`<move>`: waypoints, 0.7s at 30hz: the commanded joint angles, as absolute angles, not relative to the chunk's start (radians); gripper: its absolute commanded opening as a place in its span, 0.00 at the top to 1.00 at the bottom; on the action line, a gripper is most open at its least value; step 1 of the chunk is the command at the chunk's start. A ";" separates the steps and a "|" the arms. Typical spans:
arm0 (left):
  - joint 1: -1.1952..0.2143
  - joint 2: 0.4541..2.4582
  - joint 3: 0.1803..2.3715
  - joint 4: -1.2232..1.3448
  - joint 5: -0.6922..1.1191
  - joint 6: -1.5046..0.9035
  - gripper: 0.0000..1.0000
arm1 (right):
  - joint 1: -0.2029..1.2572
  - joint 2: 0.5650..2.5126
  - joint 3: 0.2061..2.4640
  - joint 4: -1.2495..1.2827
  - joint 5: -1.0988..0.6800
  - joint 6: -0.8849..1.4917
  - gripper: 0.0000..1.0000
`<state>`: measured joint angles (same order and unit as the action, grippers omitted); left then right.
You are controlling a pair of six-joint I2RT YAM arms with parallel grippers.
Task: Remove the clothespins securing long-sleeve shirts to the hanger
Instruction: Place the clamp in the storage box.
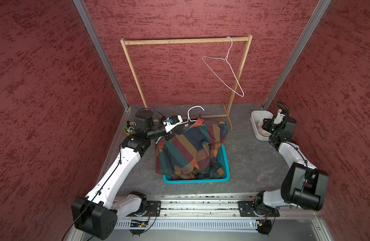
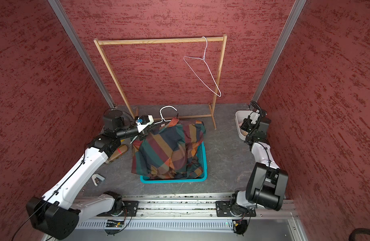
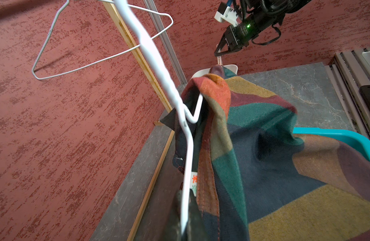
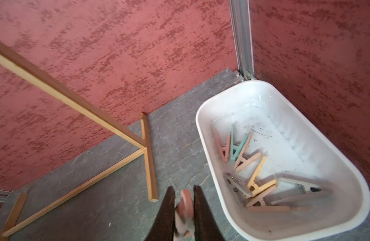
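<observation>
Right hand (image 4: 184, 188) pinches a pink clothespin (image 4: 185, 205) by the mid-right tub (image 1: 257, 115); dropping it in seems next. Left hand (image 1: 169, 135) clamps the hanger (image 3: 149, 47).

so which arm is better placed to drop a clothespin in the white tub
Right. The right gripper pinches a pink clothespin at the white tub, where other pins lie. The left gripper is shut on the hanger carrying the shirt.

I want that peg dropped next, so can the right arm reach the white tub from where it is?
Probably yes. The right arm holds a pink clothespin in its jaws just beside the white tub, with nothing in between.
</observation>
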<state>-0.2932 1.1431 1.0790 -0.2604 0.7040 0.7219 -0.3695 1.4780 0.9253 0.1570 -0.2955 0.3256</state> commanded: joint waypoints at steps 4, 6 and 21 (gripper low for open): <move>-0.300 1.123 1.080 -0.221 0.703 0.710 1.00 | -0.391 1.669 1.035 0.231 -0.146 0.334 1.00; -0.302 1.122 1.080 -0.222 0.702 0.709 1.00 | -0.397 1.723 1.070 0.214 -0.129 0.341 1.00; -0.310 1.129 1.086 -0.232 0.690 0.716 1.00 | -0.404 1.825 1.117 0.199 -0.161 0.353 0.49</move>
<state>-0.3042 1.1431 1.0790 -0.2611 0.6960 0.7147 -0.3981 1.8591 1.1301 0.1677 -0.1677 0.3367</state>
